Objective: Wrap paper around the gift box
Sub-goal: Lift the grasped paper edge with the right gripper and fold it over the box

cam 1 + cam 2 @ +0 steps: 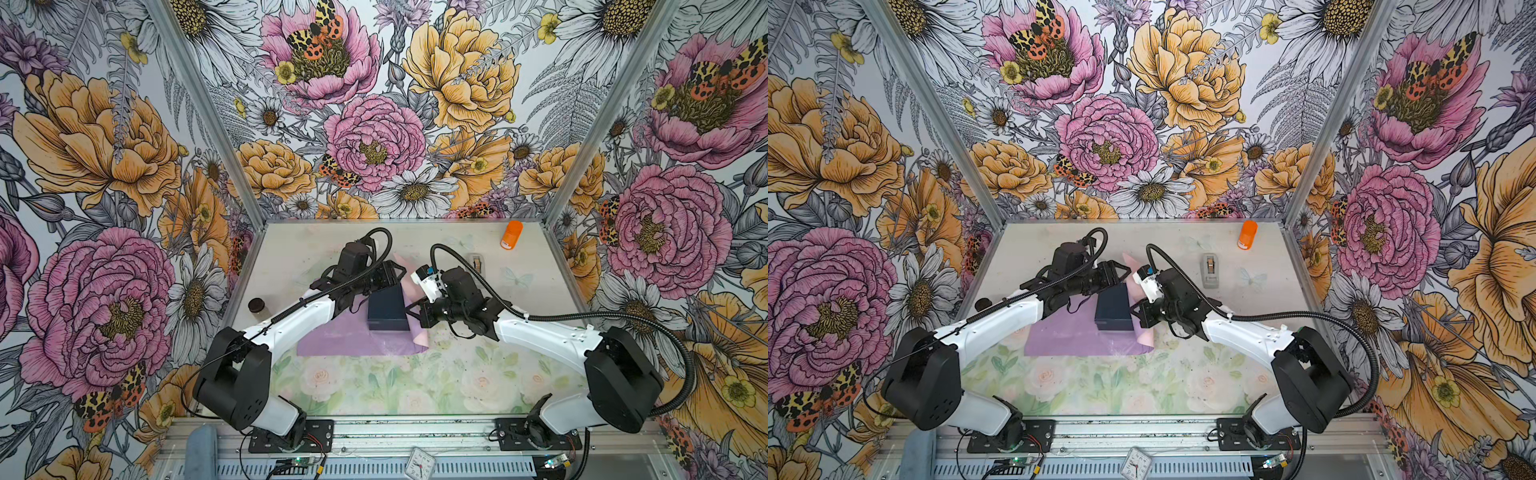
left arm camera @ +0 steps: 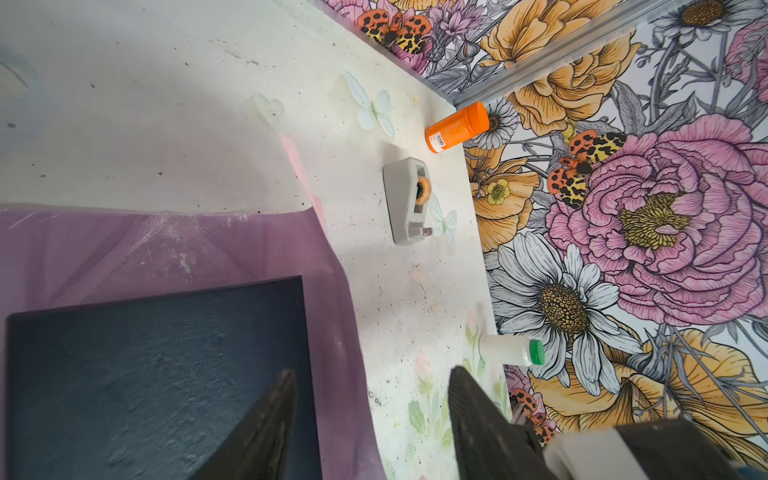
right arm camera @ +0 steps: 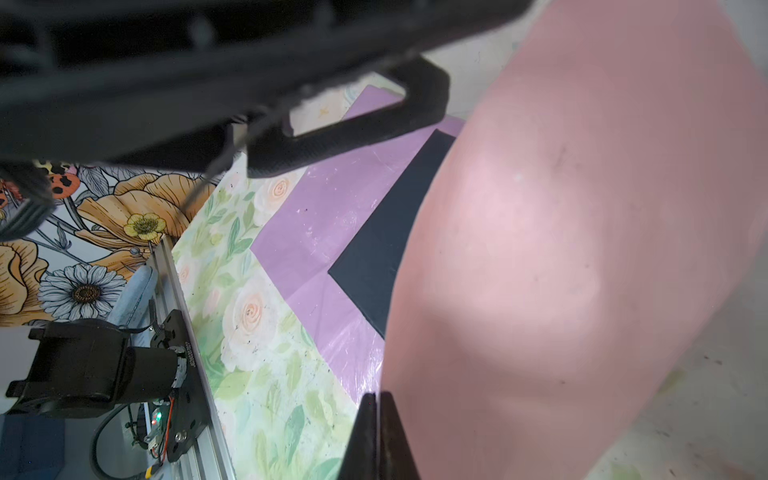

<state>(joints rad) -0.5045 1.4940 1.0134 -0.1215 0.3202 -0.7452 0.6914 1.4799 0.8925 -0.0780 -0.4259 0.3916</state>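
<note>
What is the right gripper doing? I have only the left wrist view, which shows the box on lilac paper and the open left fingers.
Observer: The right gripper is shut on the paper, holding a flap up beside the gift box, pale pink face showing.
Operator: Where does the rest of the sheet lie?
Observer: In both top views it lies flat, lilac face up, from the box toward the near edge of the table.
Operator: Anything over on the left side?
Observer: A small dark round object sits near the table's left edge, apart from the paper.
</note>
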